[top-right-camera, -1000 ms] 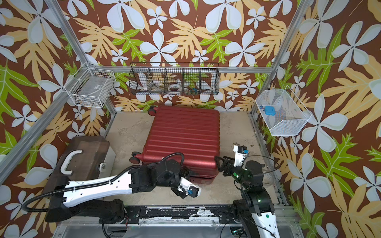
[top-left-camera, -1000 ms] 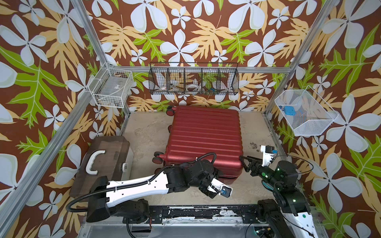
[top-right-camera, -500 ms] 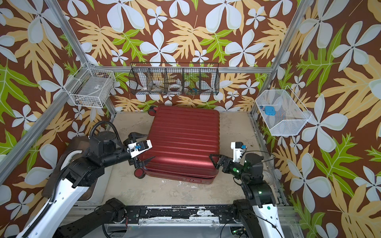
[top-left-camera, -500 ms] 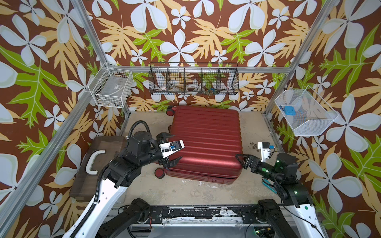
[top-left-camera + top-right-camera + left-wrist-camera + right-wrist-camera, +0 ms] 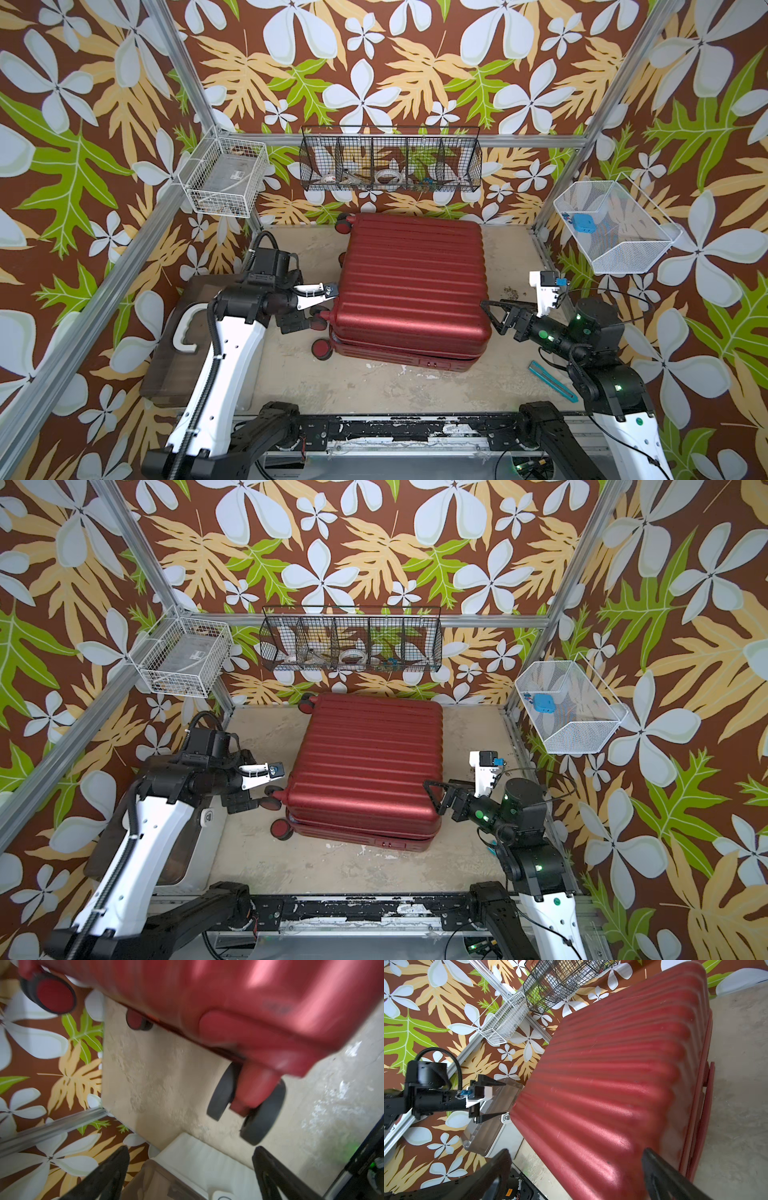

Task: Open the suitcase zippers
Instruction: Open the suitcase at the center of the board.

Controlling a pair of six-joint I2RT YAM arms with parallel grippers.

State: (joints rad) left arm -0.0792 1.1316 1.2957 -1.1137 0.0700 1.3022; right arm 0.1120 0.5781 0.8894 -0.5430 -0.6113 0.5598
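Note:
The dark-red ribbed suitcase (image 5: 411, 286) (image 5: 365, 766) lies flat on the sandy floor, wheels to the left. The zippers' band follows the middle seam along its front side (image 5: 399, 351) and shows in the right wrist view (image 5: 707, 1043); I cannot make out any pull tabs. My left gripper (image 5: 311, 309) (image 5: 266, 789) (image 5: 191, 1148) stands open beside the near-left wheels (image 5: 247, 1101), holding nothing. At the near-right corner my right gripper (image 5: 490, 318) (image 5: 434, 798) (image 5: 576, 1149) is open too, its jaws on either side of the shell's corner without gripping it.
A brown translucent box with a white handle (image 5: 178, 332) sits under my left arm. A teal tool (image 5: 552, 380) lies on the floor by my right arm. Wire baskets hang on the left wall (image 5: 224, 183), back wall (image 5: 390, 162) and right wall (image 5: 615, 228).
My left arm swung from the suitcase's front edge round to its left side by the wheels. The right gripper rose a little near the near-right corner. Both grippers opened wider.

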